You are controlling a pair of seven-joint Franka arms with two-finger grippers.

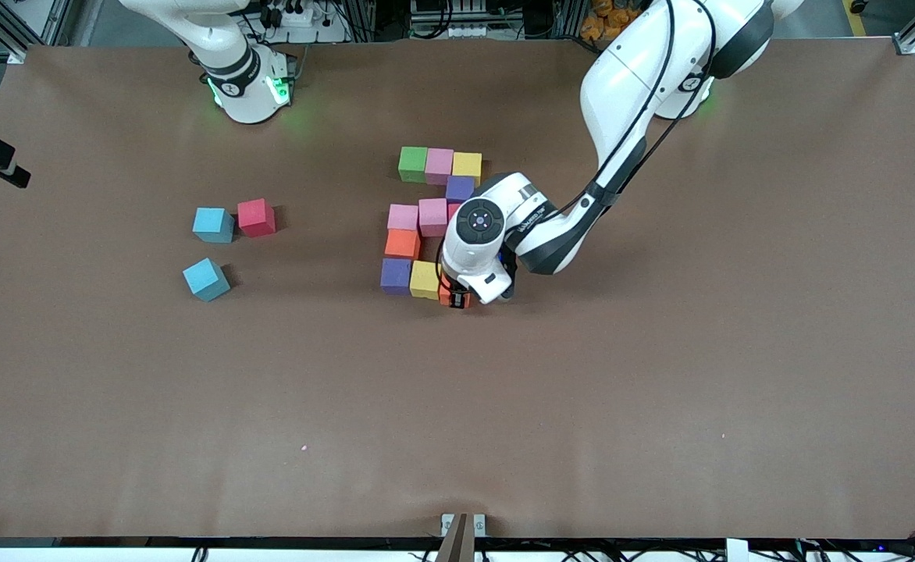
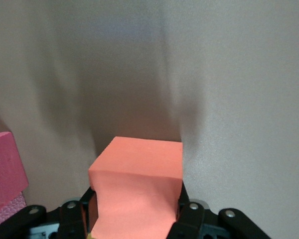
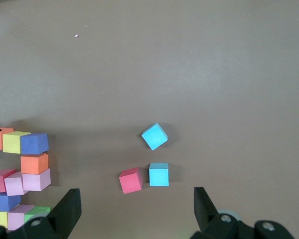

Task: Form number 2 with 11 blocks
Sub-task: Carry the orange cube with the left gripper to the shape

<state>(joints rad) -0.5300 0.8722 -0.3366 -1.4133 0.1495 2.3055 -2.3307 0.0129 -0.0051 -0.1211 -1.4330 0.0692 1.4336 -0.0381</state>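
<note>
eleven cubes of the number 2 (image 1: 430, 222) show in the front view, mid-table; the left arm's wrist hides part of the middle row. the left gripper (image 1: 455, 297) is at the nearest row, clamped on an orange block (image 1: 453, 299) beside the yellow block (image 1: 425, 279). the left wrist view shows that orange block (image 2: 138, 191) pinched between black fingers (image 2: 189, 217), its lower part cut off. in the right wrist view the waiting right gripper (image 3: 135, 211), fingers wide apart, hangs over a red block (image 3: 131, 180) and two light blue cubes (image 3: 158, 174).
</note>
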